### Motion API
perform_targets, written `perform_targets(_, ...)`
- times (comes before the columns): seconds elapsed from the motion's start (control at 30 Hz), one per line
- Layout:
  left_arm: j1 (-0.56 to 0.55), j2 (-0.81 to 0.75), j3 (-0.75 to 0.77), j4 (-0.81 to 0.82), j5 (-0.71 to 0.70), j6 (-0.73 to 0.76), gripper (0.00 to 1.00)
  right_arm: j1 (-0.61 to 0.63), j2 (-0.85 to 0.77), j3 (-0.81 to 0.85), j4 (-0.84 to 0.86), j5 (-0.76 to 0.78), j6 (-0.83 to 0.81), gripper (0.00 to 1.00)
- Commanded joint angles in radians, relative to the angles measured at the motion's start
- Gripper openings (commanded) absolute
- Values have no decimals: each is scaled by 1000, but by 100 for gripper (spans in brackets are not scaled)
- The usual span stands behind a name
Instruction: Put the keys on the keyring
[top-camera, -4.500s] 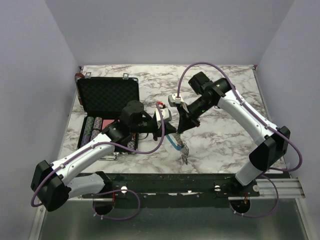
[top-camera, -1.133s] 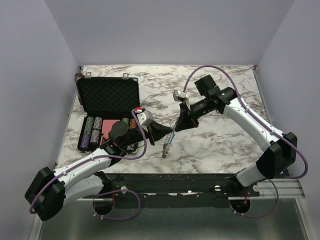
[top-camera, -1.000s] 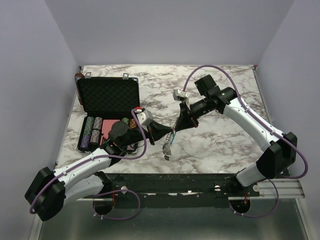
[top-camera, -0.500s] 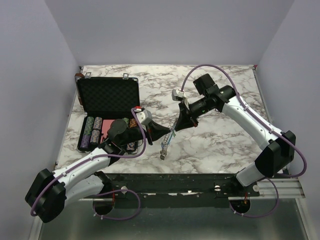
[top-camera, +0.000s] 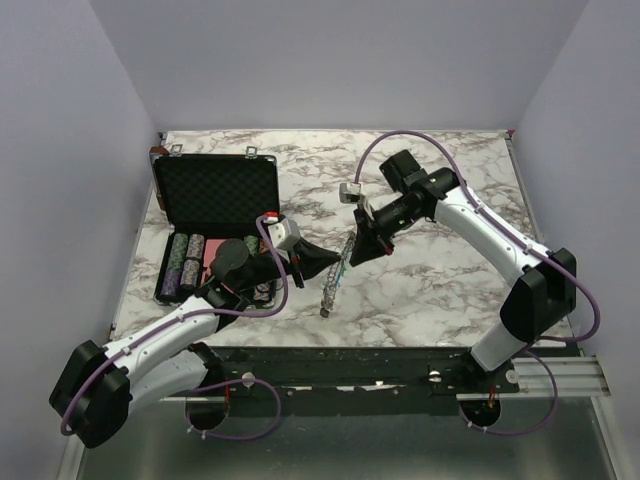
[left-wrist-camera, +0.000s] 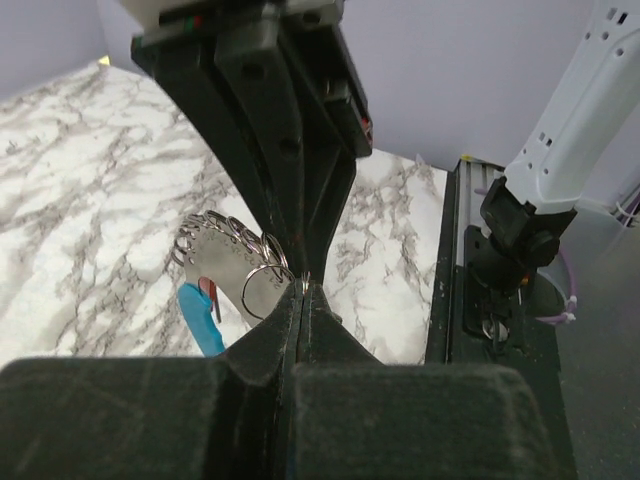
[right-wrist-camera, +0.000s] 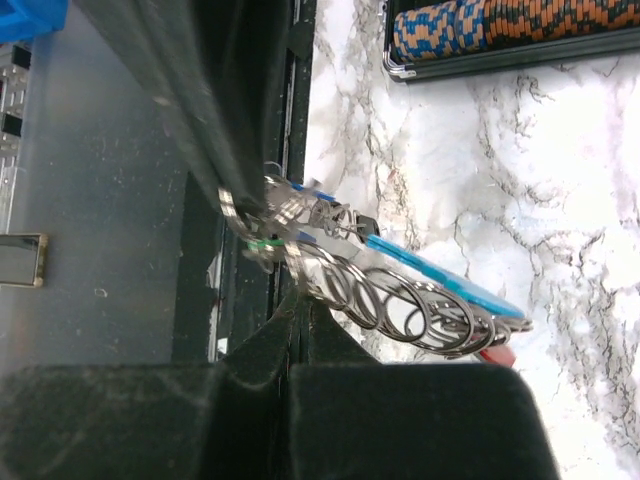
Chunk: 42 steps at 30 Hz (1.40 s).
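"Above the middle of the table (top-camera: 440, 290), what do you read for the left tool (top-camera: 334, 264)?"

"I read it as pressed together, pinching a small loop of the keyring (top-camera: 334, 284). On the left wrist view the loop runs into the seam between the fingertips (left-wrist-camera: 270, 340)."

"And the right tool (top-camera: 352, 254)?"

"Also pressed together. I see it pinching the coiled wire of the same keyring from the opposite side. Both tools meet tip to tip, and the keyring hangs between them with its blue segment (right-wrist-camera: 440, 282) slanting down. Whether its lower end touches the table, I cannot tell."

"Location of the keys (right-wrist-camera: 312, 214)?"

"Bunched against the keyring, just beside the right fingers (right-wrist-camera: 262, 345). Their number I cannot tell."

"Other items?"

"I see an open black case (top-camera: 215, 188) at the left rear, with poker chips (top-camera: 185, 262) in its near half, apart from the keyring."
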Motion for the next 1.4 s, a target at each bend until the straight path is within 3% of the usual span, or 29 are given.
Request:
perform_targets(0.0,7,-30,7,165,-26,-23,0,-4,18,-13,20,-9,53,0)
perform_targets(0.27,7,-4,-38,282,-52,-101,0,-4,15,16,-9,-80,11,3)
perform_targets(0.53,7,-16,-47,257,-48,-94,0,-33,-94,26,-68,-103,-118,30)
perform_targets(0.7,5,2,-39,280,-35,-112,0,-33,-136,-9,-3,-164,-139,38)
perform_targets(1.37,-7,34,-28,316,-42,-132,0,5,-102,-40,204,-162,30,36)
